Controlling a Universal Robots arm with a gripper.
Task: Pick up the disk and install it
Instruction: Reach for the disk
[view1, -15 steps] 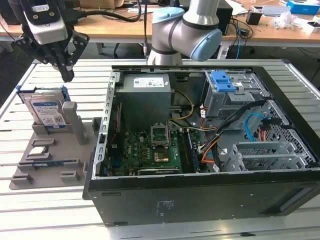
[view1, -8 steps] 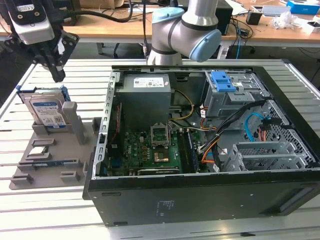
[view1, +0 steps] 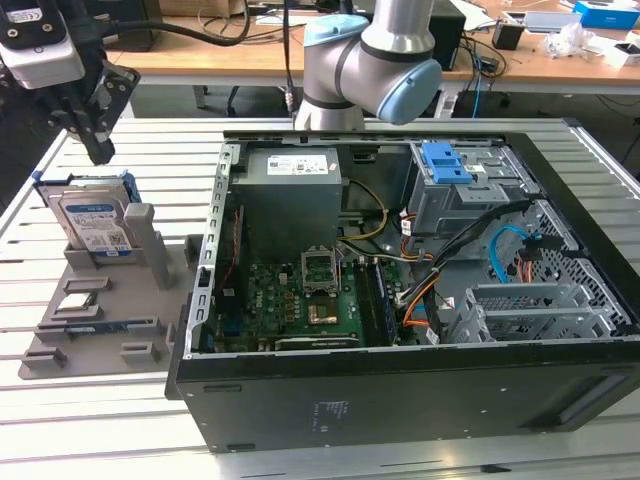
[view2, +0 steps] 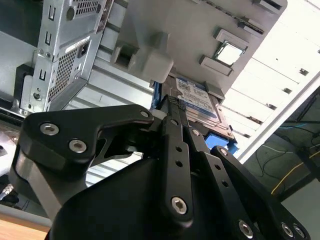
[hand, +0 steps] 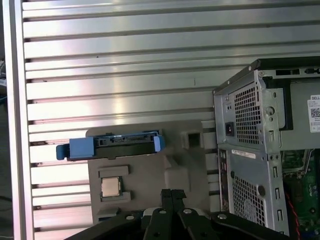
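The disk (view1: 95, 222) stands on edge in a slot of the grey holder (view1: 120, 290) at the exterior view's left, its white-and-blue label facing the camera and its blue carrier around it. My gripper (view1: 100, 150) hangs just above the disk's top edge, apart from it. In the first wrist view the disk (hand: 115, 145) shows edge-on as a blue bar, with my gripper (hand: 172, 192) short of it and shut on nothing. In the second wrist view the shut gripper (view2: 173, 100) lies over the labelled disk (view2: 202, 102).
The open computer case (view1: 330, 410) lies on the slatted table (view1: 60, 420) to the holder's right. It holds a grey power-supply box (view1: 290, 190), a motherboard (view1: 300, 300) and a drive bay with a blue latch (view1: 445, 162). A processor chip (hand: 111, 186) sits on the holder.
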